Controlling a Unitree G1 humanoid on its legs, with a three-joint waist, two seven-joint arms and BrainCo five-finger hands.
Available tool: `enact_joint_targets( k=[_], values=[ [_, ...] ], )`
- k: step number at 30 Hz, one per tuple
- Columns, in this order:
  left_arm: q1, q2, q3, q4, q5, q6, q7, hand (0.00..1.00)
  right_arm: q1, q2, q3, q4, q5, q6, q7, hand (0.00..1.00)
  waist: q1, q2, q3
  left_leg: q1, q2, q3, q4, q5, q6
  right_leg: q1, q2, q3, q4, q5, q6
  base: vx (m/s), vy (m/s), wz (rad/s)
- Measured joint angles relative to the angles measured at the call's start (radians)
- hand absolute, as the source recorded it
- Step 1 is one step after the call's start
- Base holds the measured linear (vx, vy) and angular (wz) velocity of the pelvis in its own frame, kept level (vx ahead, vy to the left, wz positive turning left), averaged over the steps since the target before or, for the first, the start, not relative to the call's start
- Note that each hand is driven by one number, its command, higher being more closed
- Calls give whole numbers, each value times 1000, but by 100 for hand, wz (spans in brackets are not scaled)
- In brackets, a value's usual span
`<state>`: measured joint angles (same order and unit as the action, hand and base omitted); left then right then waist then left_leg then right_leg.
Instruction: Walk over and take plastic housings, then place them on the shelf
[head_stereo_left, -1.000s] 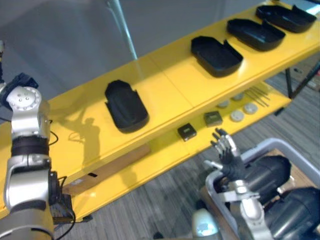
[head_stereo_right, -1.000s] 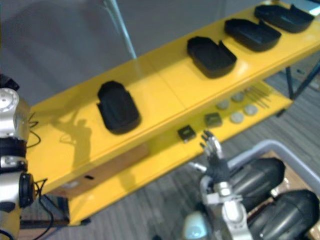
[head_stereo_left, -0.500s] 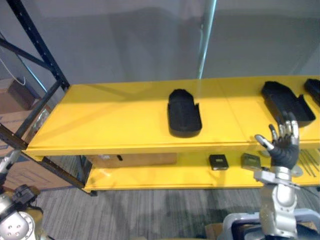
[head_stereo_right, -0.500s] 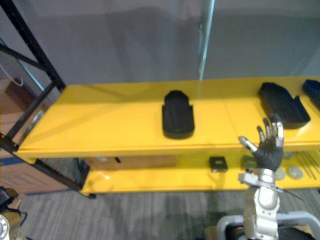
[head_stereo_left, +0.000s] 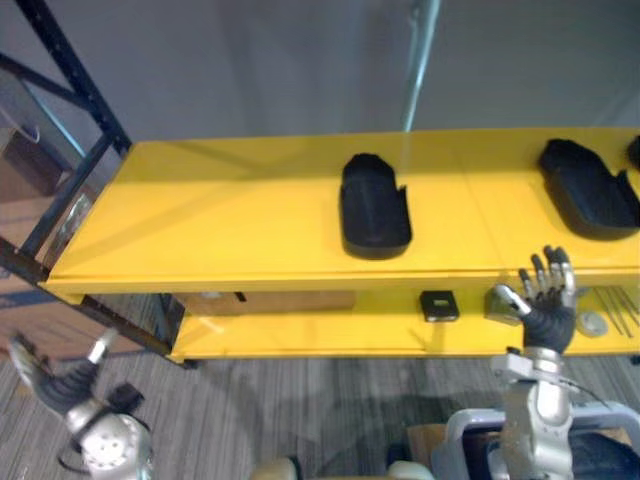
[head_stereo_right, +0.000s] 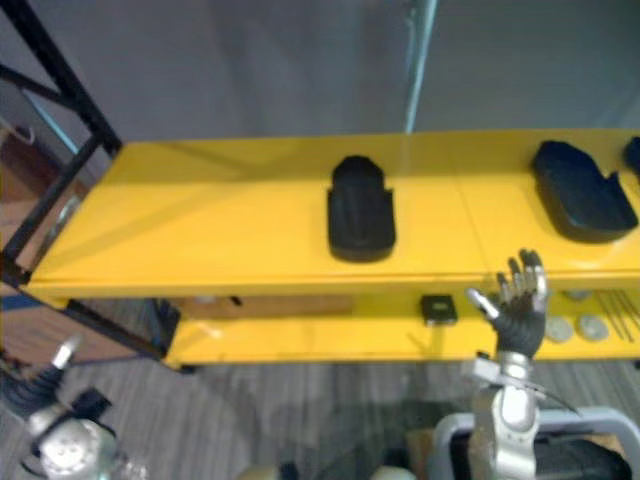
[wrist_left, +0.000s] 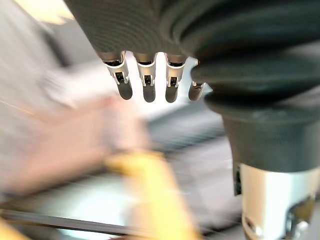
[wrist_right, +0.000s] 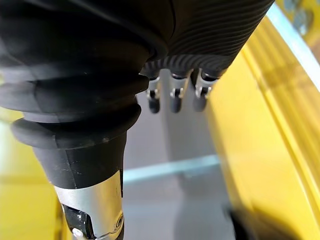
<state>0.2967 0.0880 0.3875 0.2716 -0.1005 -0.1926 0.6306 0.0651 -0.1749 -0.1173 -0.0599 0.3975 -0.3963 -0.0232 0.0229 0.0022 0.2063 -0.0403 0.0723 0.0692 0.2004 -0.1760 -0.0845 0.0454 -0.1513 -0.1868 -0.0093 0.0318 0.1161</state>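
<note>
Grey floor (head_stereo_left: 330, 400) lies below me. My left hand (head_stereo_left: 55, 385) hangs open and empty at 8 o'clock. The bin (head_stereo_left: 465, 440) is at 5. My right hand (head_stereo_left: 545, 300), fingers spread, holds nothing at 4. On the shelf (head_stereo_left: 220, 220), a housing (head_stereo_left: 373, 205) lies at 12 and a second housing (head_stereo_left: 590, 190) at 2. I think I should turn to the bin slowly, hands wide.

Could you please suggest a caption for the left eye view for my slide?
Right hand raised open before a yellow shelf holding black housings; left hand low at the side.
</note>
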Motion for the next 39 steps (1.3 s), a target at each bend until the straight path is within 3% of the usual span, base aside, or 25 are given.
enact_joint_targets(
  k=[4,8,9,14,20,30,34,39],
  values=[
    [-1,-34,-71,270,-13,-8,-23,0,-129,-33,105,-7,-91,1,-2,0,31,7,11,-13,-3,-9,1,11,1,-11,-1,-6,2,0,-1,63,-6,13],
    [3,-62,-91,462,-60,-8,-98,0,-135,-31,196,-76,-145,10,2,0,27,16,16,-3,-1,7,4,11,1,-11,-3,0,14,-1,-3,44,18,-3],
    [5,-62,-94,485,-70,-7,-108,0,-129,-29,209,-85,-158,13,1,100,27,16,16,3,1,16,2,11,1,-10,-2,3,19,-3,-6,16,11,-21],
    [8,-59,-109,597,-129,15,-171,0,-86,-26,311,-134,-270,32,-33,100,15,19,19,22,9,50,2,-3,1,-14,2,34,35,-12,-14,-39,-1,-18],
    [9,-57,-161,655,-141,3,-180,0,-26,-28,331,-174,-423,39,-194,100,-1,22,41,11,10,61,-4,-5,-3,-43,1,59,58,-36,-9,-76,-17,-9],
    [-44,-35,-281,643,-177,-59,-177,0,56,-30,407,-201,-404,48,-192,100,-35,23,41,5,8,80,-25,11,-2,-79,1,78,70,-31,-3,39,3,-4],
    [-61,-24,-319,643,-165,-49,-177,0,-33,-31,425,-112,-371,49,-168,100,-35,24,42,9,5,78,-21,13,2,-76,-2,77,70,-31,-3,10,3,1],
    [-64,-18,-324,651,-167,-9,-178,0,-107,-30,423,-30,-331,108,-143,100,-22,39,49,31,5,54,-25,23,1,-44,-5,50,77,-41,-1,-42,-13,11]
  ],
)
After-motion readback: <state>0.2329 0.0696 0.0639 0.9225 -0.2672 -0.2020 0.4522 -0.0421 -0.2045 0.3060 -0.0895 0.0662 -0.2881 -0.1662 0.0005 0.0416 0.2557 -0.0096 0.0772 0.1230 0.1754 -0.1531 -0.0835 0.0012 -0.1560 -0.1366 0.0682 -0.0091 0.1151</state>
